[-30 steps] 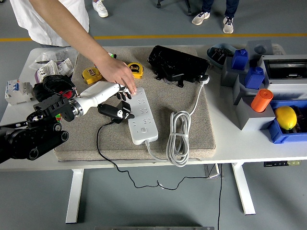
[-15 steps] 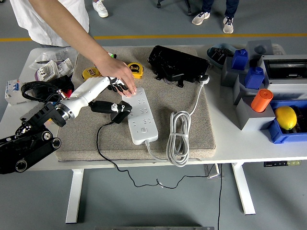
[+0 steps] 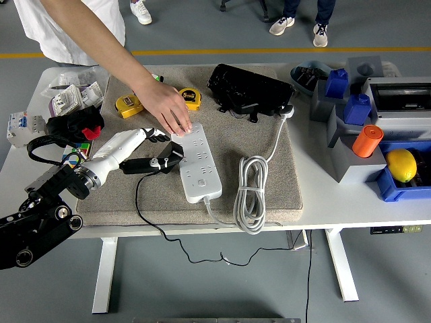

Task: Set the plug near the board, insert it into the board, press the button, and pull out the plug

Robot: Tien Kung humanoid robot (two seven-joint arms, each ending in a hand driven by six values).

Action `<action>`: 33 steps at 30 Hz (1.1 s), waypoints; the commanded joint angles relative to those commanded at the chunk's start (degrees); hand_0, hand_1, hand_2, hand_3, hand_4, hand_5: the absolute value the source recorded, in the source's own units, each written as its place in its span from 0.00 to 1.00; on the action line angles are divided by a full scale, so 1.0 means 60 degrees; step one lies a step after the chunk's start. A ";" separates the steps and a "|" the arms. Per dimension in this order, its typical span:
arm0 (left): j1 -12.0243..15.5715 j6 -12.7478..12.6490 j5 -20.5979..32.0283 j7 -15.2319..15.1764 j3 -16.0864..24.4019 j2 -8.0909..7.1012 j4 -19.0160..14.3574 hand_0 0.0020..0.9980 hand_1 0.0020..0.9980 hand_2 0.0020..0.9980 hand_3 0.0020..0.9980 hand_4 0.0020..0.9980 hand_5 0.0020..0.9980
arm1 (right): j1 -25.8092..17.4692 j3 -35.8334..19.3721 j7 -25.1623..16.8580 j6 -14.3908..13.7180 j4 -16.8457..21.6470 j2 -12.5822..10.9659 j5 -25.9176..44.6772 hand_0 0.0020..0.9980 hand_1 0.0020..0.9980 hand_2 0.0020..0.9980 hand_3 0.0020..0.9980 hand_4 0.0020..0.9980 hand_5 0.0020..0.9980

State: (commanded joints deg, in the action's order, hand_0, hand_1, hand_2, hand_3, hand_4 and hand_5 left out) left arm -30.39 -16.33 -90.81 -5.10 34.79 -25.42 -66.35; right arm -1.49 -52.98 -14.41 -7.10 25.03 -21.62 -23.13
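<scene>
Your left hand (image 3: 156, 136) is now sitting at about nine o'clock from the white board (image 3: 197, 164), and its forearm is lying lower and flatter across the mat (image 3: 269, 182) than it was a second ago, when it was angled up toward the person's hand (image 3: 170, 111). The dark fingers (image 3: 161, 135) are showing just beside the board's far-left corner, but you cannot tell from here whether they are curled or slack, or whether they are touching anything.

The black plug (image 3: 165, 161) is about where it was, at the board's left edge, its cord trailing off the table's near edge. It looks to be beside the board, not seated in a socket.

The person is pressing down on the board's far end at twelve o'clock, steadying it.

So you are likely finishing the approach step; insertion looks not yet done. Your right arm is out of view.
</scene>
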 joint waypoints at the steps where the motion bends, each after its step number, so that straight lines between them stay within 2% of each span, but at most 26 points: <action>1: 0.0009 -0.0005 0.0009 -0.0006 -0.0028 0.0001 -0.0004 0.74 0.76 0.76 0.75 1.00 0.95 | -0.0001 0.0004 -0.0001 0.0000 0.0000 0.0000 0.0000 0.70 0.70 0.68 0.57 1.00 0.52; 10: -0.0008 0.0009 -0.0014 0.0045 -0.0113 0.0032 -0.0026 0.74 0.76 0.76 0.75 0.99 0.95 | 0.0028 0.0034 -0.0006 -0.0002 -0.0004 -0.0009 0.0007 0.70 0.70 0.68 0.57 1.00 0.52; 11: -0.0015 0.0002 -0.0009 0.0042 -0.0130 0.0033 -0.0017 0.74 0.75 0.75 0.74 0.95 0.94 | 0.0032 0.0038 -0.0006 -0.0002 -0.0002 -0.0012 0.0007 0.70 0.70 0.68 0.57 1.00 0.52; 19: -0.0056 -0.0006 0.0020 0.0056 -0.0273 0.0063 0.0144 0.74 0.75 0.75 0.74 0.95 0.94 | 0.0041 0.0108 -0.0010 -0.0002 0.0000 -0.0030 0.0020 0.70 0.70 0.68 0.57 1.00 0.52; 33: -0.0185 -0.0021 0.0036 0.0036 -0.0460 0.0107 -0.0044 0.73 0.75 0.75 0.74 0.95 0.94 | 0.0037 0.0144 -0.0019 -0.0003 0.0007 -0.0065 0.0022 0.70 0.70 0.68 0.57 1.00 0.52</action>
State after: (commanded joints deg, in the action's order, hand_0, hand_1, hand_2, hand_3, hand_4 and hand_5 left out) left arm -31.49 -16.46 -90.59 -4.89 32.03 -24.78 -66.61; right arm -1.27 -52.11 -14.53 -7.11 25.07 -22.01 -23.00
